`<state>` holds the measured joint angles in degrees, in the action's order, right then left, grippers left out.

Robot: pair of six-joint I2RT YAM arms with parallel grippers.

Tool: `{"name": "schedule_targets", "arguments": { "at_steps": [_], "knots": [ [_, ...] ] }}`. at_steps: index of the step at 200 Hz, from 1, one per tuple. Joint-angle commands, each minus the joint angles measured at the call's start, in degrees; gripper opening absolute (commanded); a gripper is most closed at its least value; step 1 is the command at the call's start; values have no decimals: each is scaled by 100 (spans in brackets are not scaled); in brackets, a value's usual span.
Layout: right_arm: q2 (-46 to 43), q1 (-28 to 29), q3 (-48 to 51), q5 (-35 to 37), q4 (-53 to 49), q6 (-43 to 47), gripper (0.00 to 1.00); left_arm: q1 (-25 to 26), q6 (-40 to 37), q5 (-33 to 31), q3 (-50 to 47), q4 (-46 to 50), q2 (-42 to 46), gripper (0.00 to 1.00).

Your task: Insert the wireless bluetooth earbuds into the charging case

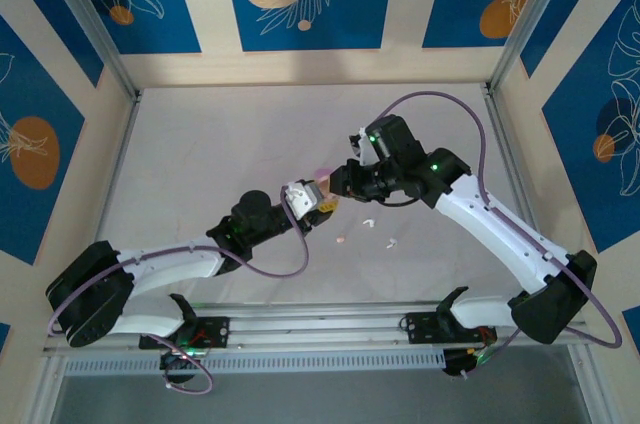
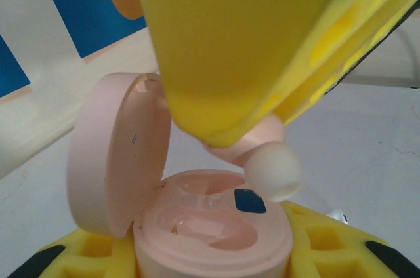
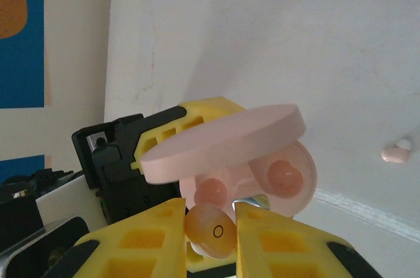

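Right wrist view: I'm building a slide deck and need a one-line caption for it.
Right hand pinches a pale pink earbud close to the open pink charging case.

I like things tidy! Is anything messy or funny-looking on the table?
Nothing looks broken or spilled. A few tiny pale plastic earbuds lie loose and scattered on the pale grey table, out of any case. The right end effector pinches a pink earbud with a white tip over the open pink round charging case.
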<state>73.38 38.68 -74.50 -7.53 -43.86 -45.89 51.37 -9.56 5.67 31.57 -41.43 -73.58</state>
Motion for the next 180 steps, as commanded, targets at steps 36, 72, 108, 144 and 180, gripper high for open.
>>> {"name": "schedule_targets", "arguments": {
  "at_steps": [36,72,108,144,180],
  "knots": [
    [174,50,-58,170,70,-144,22,118,-45,-48,203,-304,33,30],
    [203,83,-50,142,108,-154,22,136,-37,-66,221,-331,27,30],
    [272,130,-107,123,66,-126,22,145,-29,-100,244,-353,10,30],
    [318,175,-134,133,108,-145,22,145,3,-101,244,-410,-11,30],
    [340,244,-170,380,52,-179,23,149,91,-150,206,-518,1,30]
  ]
}}
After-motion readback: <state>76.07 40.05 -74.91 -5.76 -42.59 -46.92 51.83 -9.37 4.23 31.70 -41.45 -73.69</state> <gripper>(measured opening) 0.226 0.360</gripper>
